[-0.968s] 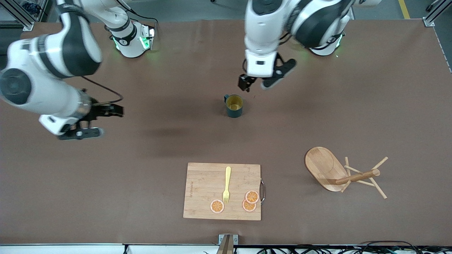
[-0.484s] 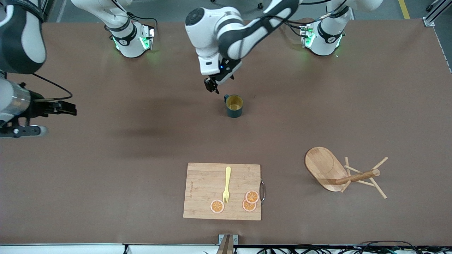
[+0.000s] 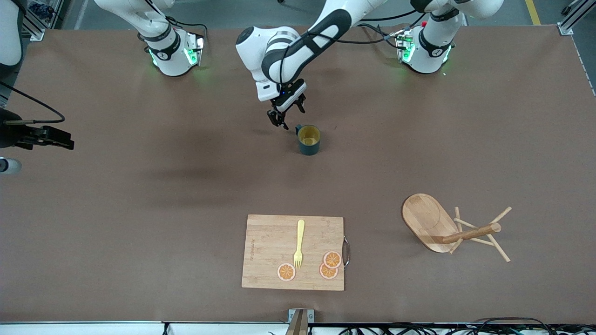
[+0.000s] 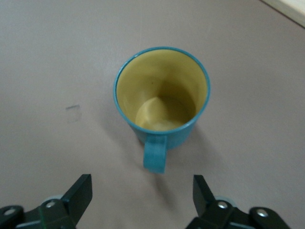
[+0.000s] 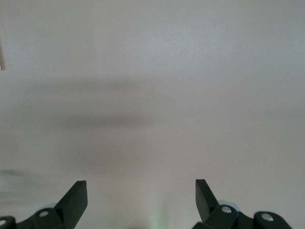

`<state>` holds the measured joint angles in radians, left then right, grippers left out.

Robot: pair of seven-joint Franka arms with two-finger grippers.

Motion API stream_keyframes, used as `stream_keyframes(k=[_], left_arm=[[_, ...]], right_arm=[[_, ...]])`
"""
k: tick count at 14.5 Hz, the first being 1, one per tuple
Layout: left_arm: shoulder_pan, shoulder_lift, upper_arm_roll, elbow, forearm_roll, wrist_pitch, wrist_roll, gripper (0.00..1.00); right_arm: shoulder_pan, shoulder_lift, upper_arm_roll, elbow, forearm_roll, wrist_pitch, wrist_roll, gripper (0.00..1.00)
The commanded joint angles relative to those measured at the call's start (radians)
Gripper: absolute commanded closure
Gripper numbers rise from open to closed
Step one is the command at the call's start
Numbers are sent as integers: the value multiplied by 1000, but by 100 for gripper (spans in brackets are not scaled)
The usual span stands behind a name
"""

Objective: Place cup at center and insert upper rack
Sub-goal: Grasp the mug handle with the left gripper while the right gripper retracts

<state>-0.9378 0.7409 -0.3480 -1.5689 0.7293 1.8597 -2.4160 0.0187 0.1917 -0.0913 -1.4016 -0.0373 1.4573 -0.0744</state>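
The cup [image 3: 308, 139] stands upright on the brown table [image 3: 139, 232], near the middle, with its handle pointing at the left gripper [image 3: 284, 114]. That gripper hangs low just beside the cup, its jaws spread wide and holding nothing. The right gripper [image 5: 140, 200] waits at the right arm's end of the table, jaws spread too. The upper rack [image 3: 454, 230] lies tipped on its side, nearer the front camera, beside the cutting board [image 3: 265, 242].
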Motion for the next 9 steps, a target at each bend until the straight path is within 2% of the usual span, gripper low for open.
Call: stream_keyframes(k=[1,5,9], left_arm=[[-96,32,102,29,22,-17,-25,12],[-96,32,112,29,54,-17,-23,22],[-95,40,127,39,59,-17,-18,38]], right_arm=[[-19,8,24,26,-3,-20,13,0],[-34,-1,24,-22,17,-74,2,0],[-36,-99,25,-143,19,-38,1,0]])
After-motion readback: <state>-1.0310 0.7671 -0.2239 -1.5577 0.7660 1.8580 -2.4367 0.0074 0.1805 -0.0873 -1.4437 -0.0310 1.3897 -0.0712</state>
